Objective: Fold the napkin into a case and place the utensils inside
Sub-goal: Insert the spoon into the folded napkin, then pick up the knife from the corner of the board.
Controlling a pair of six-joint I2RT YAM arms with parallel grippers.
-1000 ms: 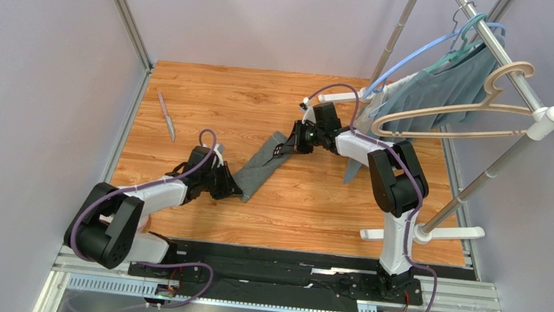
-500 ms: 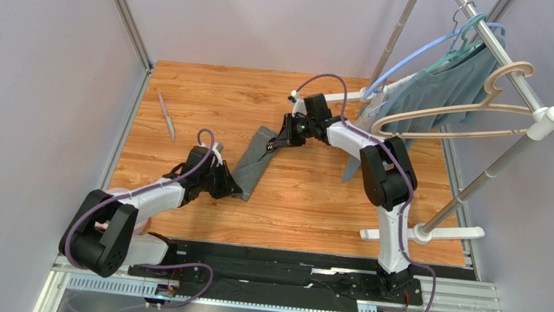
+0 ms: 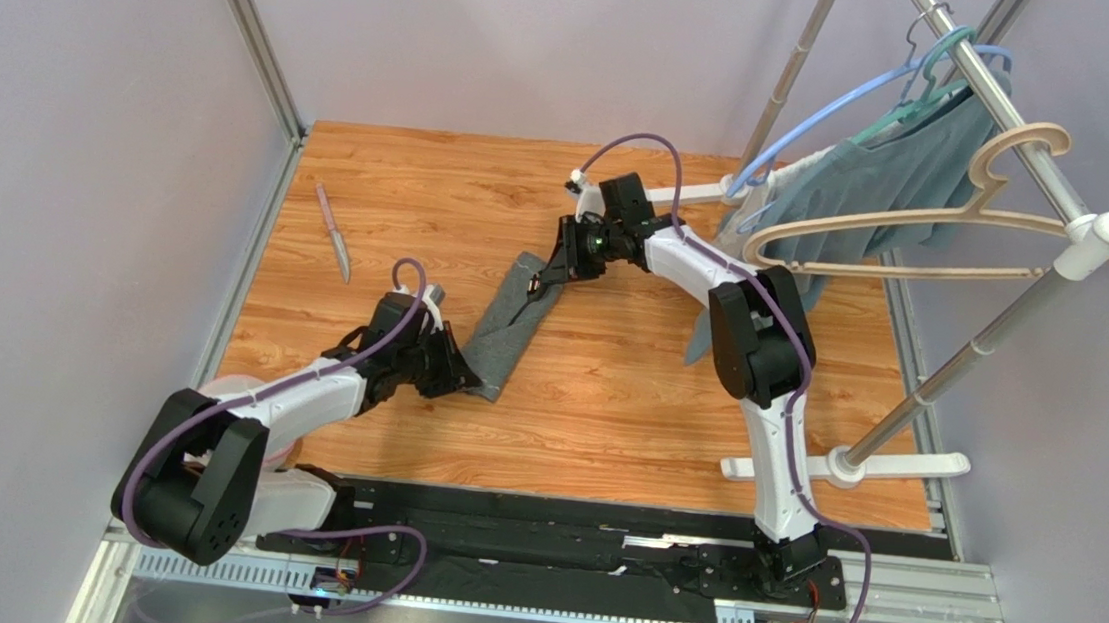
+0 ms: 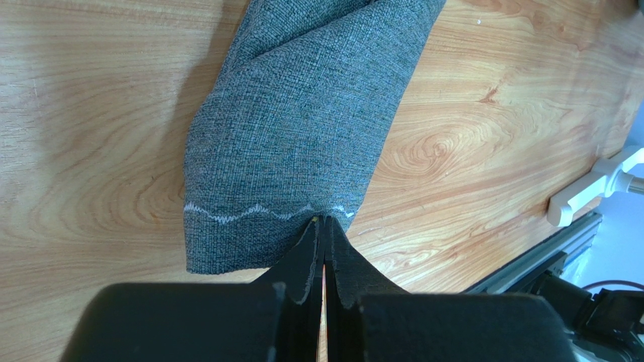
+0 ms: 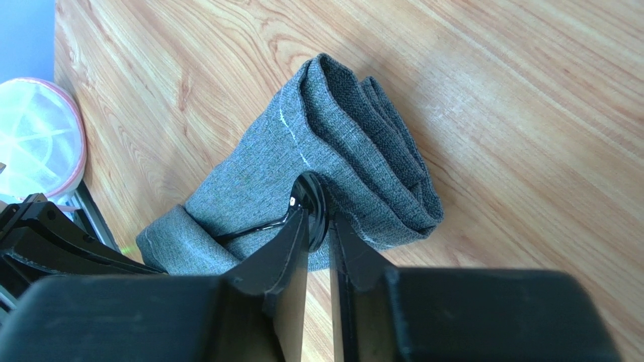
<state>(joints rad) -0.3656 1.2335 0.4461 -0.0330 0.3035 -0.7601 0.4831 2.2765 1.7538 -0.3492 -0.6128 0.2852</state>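
The dark grey napkin (image 3: 503, 330) lies folded into a narrow strip on the wooden table. My left gripper (image 3: 458, 379) is shut on its near end, pinching the cloth just below the pale stitching (image 4: 249, 213); the pinch shows in the left wrist view (image 4: 325, 224). My right gripper (image 3: 549, 275) is at the strip's far end, opening at the bowl of the black spoon (image 5: 253, 230), whose handle lies across the cloth (image 5: 363, 151). The gripper tips (image 5: 317, 216) touch the folded layers. The silver knife (image 3: 333, 231) lies alone at the table's far left.
A clothes rack (image 3: 986, 101) with a teal-grey garment (image 3: 890, 168) and hangers stands at the right, its foot (image 3: 864, 462) on the table. A round clear container with a pink rim (image 5: 34, 139) sits by the left arm's base. Grey walls close three sides.
My right gripper has moved left and farther back with the spoon, and the napkin's far end has shifted left with it. My left gripper keeps hold of the near end.
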